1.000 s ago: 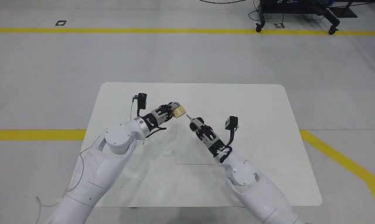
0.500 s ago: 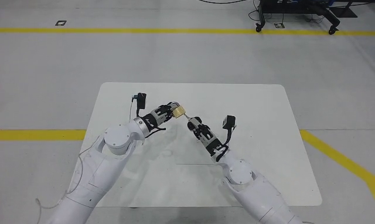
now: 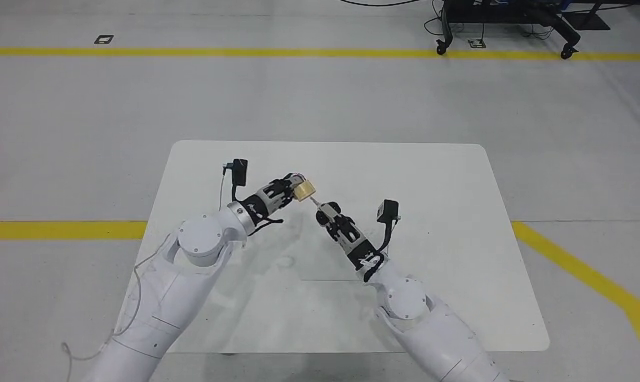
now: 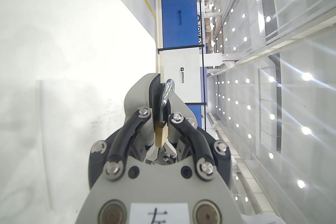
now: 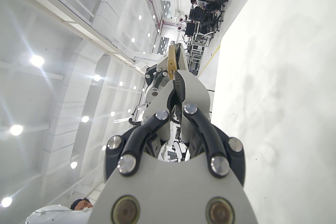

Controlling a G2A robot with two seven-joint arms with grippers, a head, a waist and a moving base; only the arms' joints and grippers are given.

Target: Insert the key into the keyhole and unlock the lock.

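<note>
The right gripper (image 5: 177, 83) has its two fingers pressed together on the key (image 5: 172, 75). Only the short silvery tip shows past the dark finger pads. That tip meets the narrow end face of the lock (image 5: 172, 59), a small brass padlock seen edge-on in the right wrist view. Whether the blade has entered the lock or only touches its face cannot be told.

The left gripper (image 3: 287, 189) is clamped on the lock from the opposite side. In the top view the two grippers meet nose to nose at an angle, above the middle of the white table (image 3: 450, 182). Neither the lock nor the key rests on the surface.

The risks here look like matters of alignment and grip:
- If the blade is slightly off-line or rolled, a push would likely skid it across the brass face.
- A push could also lever the lock askew in the left fingers.
- So little of the key is held that a twist may spin it between the pads instead of turning the cylinder.
- Either piece, once slipped, would drop to the table.
</note>
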